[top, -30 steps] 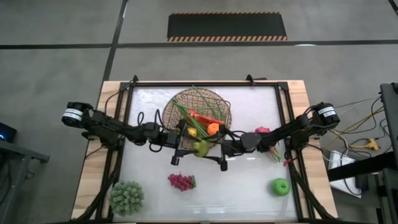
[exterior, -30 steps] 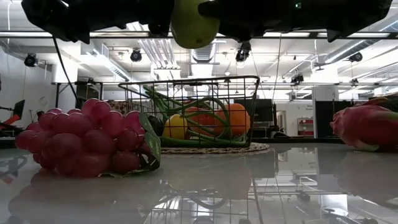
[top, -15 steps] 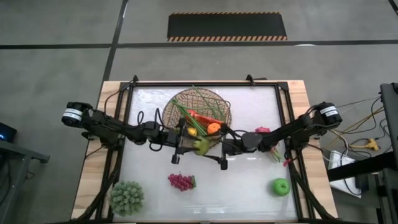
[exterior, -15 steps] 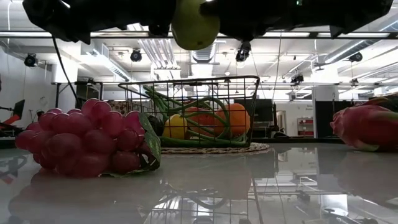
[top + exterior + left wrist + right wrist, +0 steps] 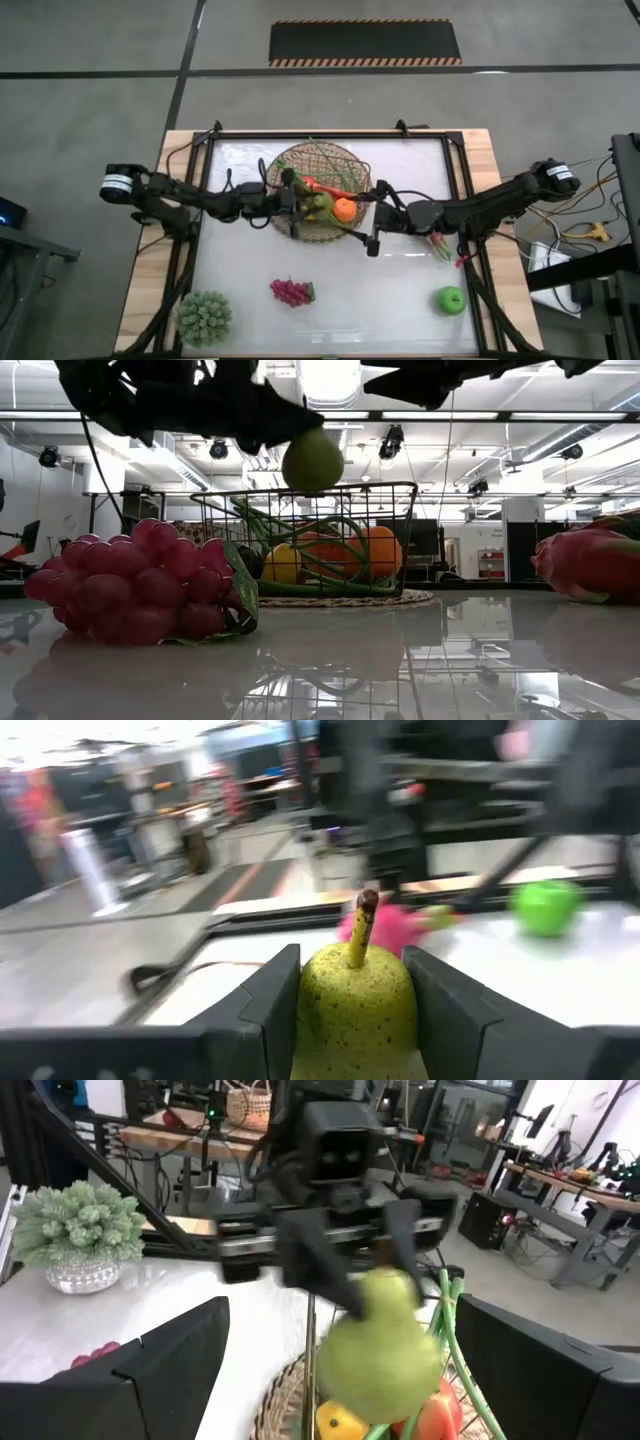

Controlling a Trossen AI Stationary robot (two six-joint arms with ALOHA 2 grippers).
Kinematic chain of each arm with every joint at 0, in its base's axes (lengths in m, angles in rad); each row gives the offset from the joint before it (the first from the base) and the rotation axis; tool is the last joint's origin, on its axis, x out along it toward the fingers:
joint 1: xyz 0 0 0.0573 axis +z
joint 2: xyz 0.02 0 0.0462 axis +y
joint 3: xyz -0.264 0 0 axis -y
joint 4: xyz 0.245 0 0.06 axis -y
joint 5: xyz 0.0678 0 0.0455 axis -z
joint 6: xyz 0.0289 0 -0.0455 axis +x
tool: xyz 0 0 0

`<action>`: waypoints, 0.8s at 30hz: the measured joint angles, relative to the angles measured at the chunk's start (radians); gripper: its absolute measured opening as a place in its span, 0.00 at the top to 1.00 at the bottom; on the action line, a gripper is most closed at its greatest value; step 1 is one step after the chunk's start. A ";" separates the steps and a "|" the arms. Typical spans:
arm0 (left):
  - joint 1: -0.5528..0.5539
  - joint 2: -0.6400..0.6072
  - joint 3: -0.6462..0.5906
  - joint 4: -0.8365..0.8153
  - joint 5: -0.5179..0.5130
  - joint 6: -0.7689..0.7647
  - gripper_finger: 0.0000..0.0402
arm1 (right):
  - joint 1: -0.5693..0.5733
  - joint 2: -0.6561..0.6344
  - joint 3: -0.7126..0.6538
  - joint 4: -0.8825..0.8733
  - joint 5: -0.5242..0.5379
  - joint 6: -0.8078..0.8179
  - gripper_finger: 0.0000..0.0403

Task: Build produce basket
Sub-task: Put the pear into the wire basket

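A yellow-green speckled pear (image 5: 319,208) is in my left gripper (image 5: 304,206), which is shut on it above the basket (image 5: 350,162). The basket has a round tan woven base, and the low view shows dark wire walls (image 5: 215,520). Green stalks, an orange (image 5: 345,209) and a yellow fruit (image 5: 281,563) lie in it. My right gripper (image 5: 372,233) is open, just right of the basket and touching nothing. Purple grapes (image 5: 291,291) and a green apple (image 5: 452,299) rest on the table. The pink dragon fruit (image 5: 590,563) lies by the right arm. My left gripper pinches the pear's narrow neck between its two fingers (image 5: 272,1005), one on each side. It comes from the table's left, almost level. The stem (image 5: 362,920) points up. The pear (image 5: 312,460) is lifted clear, hanging above the basket's rim.
A green spiky plant in a white patterned pot (image 5: 204,317) stands at the near left corner. A dark rail (image 5: 330,135) frames the white table top. There is free room between the grapes and the apple.
My left gripper has carried the pear from the basket's near edge toward the far edge, so the pear now hangs over the basket. My right gripper has drawn back toward the table's right, away from the pear.
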 joint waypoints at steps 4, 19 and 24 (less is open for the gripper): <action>0.054 -0.001 0.002 -0.017 -0.066 -0.020 0.67 | 0.000 0.001 0.000 -0.009 -0.001 0.005 0.09; 0.140 0.036 0.003 -0.086 -0.041 -0.189 0.67 | 0.000 0.022 0.000 -0.022 0.000 0.024 0.09; 0.138 0.110 0.017 -0.036 -0.030 -0.211 0.67 | 0.000 0.022 0.000 -0.022 0.000 0.027 0.09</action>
